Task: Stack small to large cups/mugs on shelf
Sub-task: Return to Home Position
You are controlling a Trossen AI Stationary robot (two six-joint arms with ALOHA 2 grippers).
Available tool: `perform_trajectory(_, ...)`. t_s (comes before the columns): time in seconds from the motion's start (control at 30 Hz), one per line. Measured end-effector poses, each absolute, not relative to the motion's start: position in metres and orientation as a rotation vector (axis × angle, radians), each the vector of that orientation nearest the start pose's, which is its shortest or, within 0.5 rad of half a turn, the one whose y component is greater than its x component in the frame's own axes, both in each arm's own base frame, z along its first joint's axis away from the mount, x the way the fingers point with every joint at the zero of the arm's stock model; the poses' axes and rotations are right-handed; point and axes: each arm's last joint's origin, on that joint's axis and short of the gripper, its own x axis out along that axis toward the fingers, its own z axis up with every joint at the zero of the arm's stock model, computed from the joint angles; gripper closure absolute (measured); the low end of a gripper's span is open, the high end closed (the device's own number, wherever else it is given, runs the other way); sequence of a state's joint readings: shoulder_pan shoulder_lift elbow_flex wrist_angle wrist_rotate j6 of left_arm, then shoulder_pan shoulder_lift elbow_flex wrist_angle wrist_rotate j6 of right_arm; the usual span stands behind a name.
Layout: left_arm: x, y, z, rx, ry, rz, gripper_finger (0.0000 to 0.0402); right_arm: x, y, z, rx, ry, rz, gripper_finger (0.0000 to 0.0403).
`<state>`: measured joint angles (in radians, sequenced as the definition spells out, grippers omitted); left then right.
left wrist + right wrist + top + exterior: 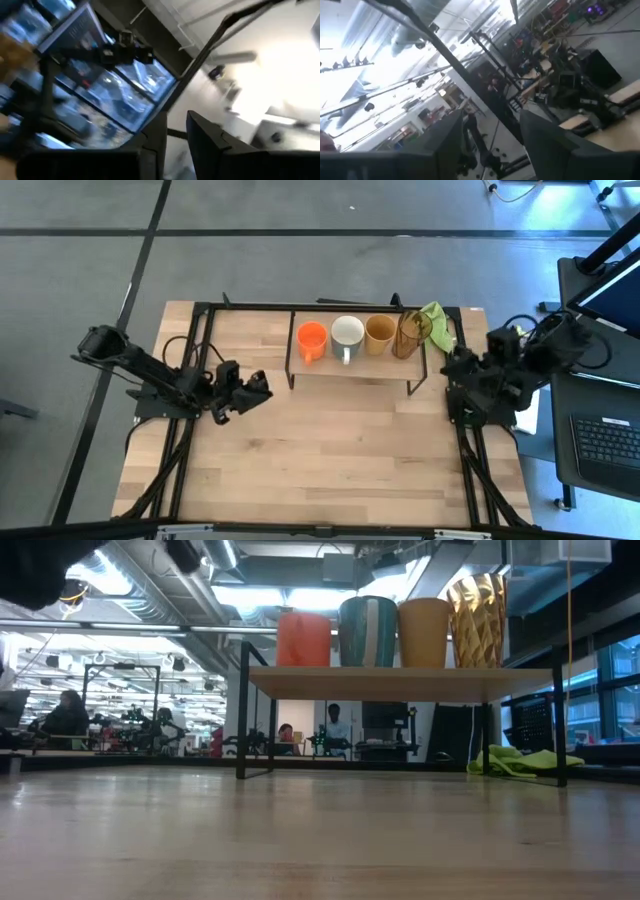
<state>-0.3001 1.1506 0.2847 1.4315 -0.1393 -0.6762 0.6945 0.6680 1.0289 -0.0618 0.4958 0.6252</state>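
Four cups in a row on the shelf [352, 371], arms off to either side.
Left to right stand the orange cup [312, 338], teal mug [347, 332], tan-yellow mug [379, 332] and amber tumbler [410, 332], toward the table's far side. The left gripper [262, 386] sits left of the shelf and the right gripper [491, 125] at the right edge. Both have their fingers parted and empty.

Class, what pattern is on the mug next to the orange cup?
The mug has no pattern: it is plain teal with a white handle; low view.
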Motion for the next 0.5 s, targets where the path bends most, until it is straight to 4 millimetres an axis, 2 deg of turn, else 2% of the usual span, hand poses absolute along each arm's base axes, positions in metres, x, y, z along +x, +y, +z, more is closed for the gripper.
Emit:
perform_trajectory(0.07, 0.187, -0.052, 0.243, -0.715, -0.475, -0.329, 0.0333, 0.091, 0.058, 0.429, 0.774, -0.177, 0.269, 0.0203)
perform_trajectory(0.13, 0.183, -0.052, 0.245, -0.745, -0.489, -0.358, 0.0333, 0.091, 0.059, 0.426, 0.620, -0.199, 0.286, 0.0203)
perform_trajectory(0.2, 0.181, -0.053, 0.243, -0.796, -0.468, -0.401, 0.0333, 0.090, 0.065, 0.421, 0.406, -0.206, 0.453, 0.0203)
perform_trajectory(0.3, 0.178, -0.056, 0.239, -0.710, -0.425, -0.506, 0.0333, 0.086, 0.068, 0.412, 0.239, -0.223, 0.599, 0.0203)
perform_trajectory(0.5, 0.159, -0.046, 0.199, -0.777, -0.318, -0.407, 0.0333, 0.060, 0.047, 0.395, 0.132, -0.243, 0.596, 0.0203)
